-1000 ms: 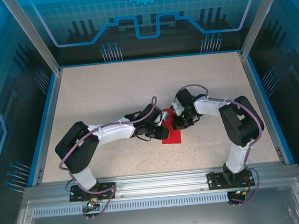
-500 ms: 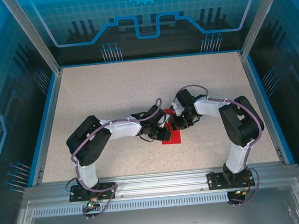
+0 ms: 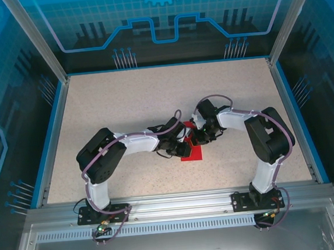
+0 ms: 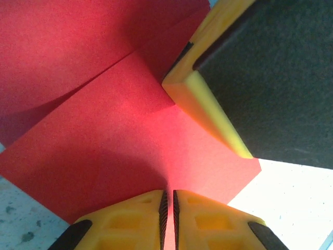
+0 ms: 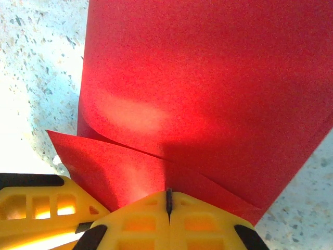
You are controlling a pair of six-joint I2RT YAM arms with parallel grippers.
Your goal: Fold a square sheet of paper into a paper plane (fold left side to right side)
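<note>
The red square sheet of paper (image 3: 191,152) lies at the table's middle, doubled over, its upper layer (image 5: 208,78) bowed at the left rather than flat. My left gripper (image 3: 183,142) points down onto it from the left. In the left wrist view its jaws (image 4: 168,195) stand slightly open over the red paper (image 4: 104,140). My right gripper (image 3: 198,138) meets it from the right, shut, its tips (image 5: 168,194) down on the lower layer. The right finger (image 4: 203,107) rests on a layer edge.
The speckled table (image 3: 124,105) is bare around the paper. Blue rails (image 3: 50,135) and clear walls border it. Both arms bend inward, their wrists almost touching above the sheet. The left finger (image 5: 36,208) sits close beside the right gripper.
The left arm's elbow has swung right toward the middle. The right gripper has stayed on the paper, the left has come down toward it, and slightly less red shows from above.
</note>
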